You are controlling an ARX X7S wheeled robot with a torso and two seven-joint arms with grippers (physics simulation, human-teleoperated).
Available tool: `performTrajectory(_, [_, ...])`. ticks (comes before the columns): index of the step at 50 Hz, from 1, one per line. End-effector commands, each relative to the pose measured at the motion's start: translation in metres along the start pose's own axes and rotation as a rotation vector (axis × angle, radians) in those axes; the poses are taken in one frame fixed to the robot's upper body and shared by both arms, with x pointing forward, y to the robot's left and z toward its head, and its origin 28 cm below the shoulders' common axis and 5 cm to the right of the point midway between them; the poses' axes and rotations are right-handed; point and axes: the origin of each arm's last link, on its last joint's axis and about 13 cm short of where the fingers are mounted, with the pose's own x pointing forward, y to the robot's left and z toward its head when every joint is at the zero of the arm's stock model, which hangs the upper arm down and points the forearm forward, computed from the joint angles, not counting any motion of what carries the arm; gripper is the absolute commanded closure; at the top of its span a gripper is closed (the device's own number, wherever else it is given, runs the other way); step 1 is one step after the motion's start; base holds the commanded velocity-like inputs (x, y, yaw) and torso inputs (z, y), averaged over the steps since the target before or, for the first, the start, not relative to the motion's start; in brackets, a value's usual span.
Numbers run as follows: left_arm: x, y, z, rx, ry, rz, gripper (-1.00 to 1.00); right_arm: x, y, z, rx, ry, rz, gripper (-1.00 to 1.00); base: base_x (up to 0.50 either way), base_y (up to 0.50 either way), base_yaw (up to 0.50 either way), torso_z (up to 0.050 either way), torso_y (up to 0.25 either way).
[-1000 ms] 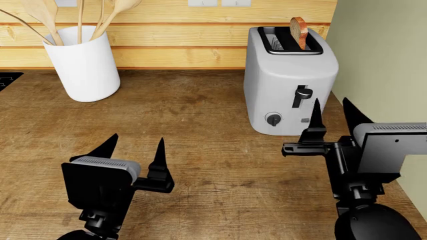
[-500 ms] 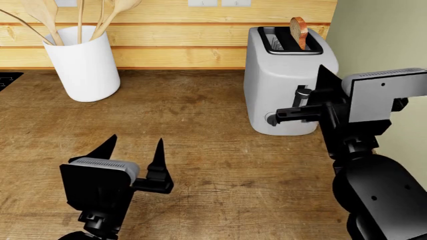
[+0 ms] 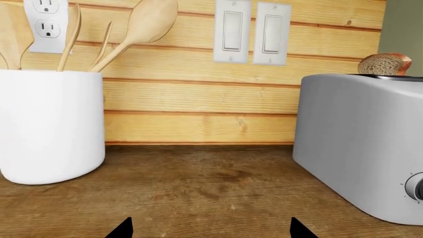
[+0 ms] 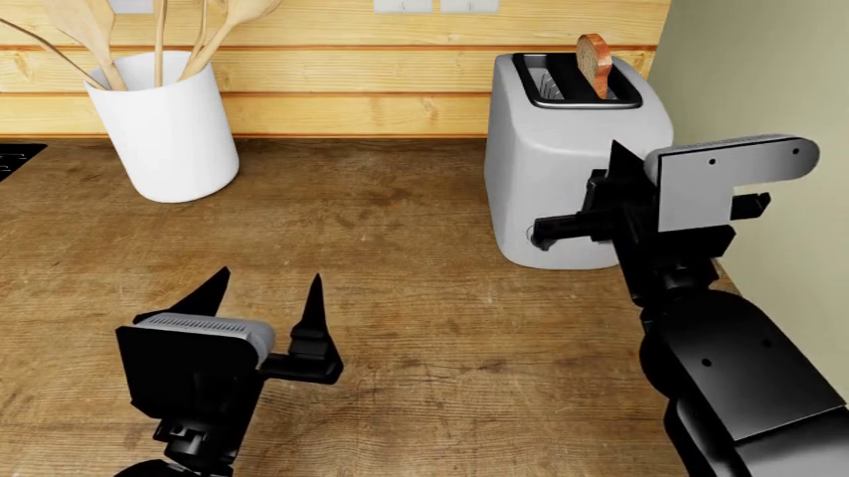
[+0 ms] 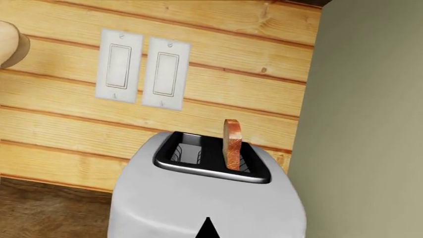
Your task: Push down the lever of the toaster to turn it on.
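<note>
The light grey toaster (image 4: pixel 558 149) stands at the back right of the counter with a bread slice (image 4: pixel 594 62) in one slot. My right gripper (image 4: pixel 615 149) is raised right in front of its front face, at lever height. It shows a single point in the right wrist view (image 5: pixel 208 224), so it reads as shut and empty. The lever is hidden behind it. The right wrist view looks over the toaster's top (image 5: pixel 211 163). My left gripper (image 4: pixel 272 276) is open and empty over the counter's front left. The left wrist view shows the toaster's side (image 3: pixel 357 144).
A white utensil holder (image 4: pixel 166 124) with wooden spoons stands at the back left. A wooden wall (image 4: pixel 345 89) runs behind the counter and a green wall (image 4: pixel 757 79) is close on the toaster's right. The round dial (image 3: pixel 416 186) sits low on the front.
My right gripper has risen from low beside the toaster to lever height in front of it, and its fingers have come together. The left arm has not moved.
</note>
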Motion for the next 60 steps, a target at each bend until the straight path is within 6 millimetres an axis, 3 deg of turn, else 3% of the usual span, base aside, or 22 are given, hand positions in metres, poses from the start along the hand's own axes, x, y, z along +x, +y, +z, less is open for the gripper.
performTrajectory(1, [0.000, 0.000, -0.001, 0.001, 0.002, 0.003, -1.00, 0.001, 0.000, -0.012, 0.004, 0.039, -0.011, 1.00, 0.00, 0.00, 0.00, 0.000, 0.000])
performTrajectory(38, [0.001, 0.001, -0.002, -0.001, 0.006, 0.007, -1.00, 0.008, 0.004, -0.047, 0.012, 0.128, -0.004, 1.00, 0.00, 0.00, 0.00, 0.000, 0.000])
performTrajectory(60, [0.000, 0.001, -0.004, -0.006, 0.008, 0.010, -1.00, -0.007, 0.008, -0.076, 0.021, 0.202, 0.003, 1.00, 0.00, 0.00, 0.00, 0.000, 0.000])
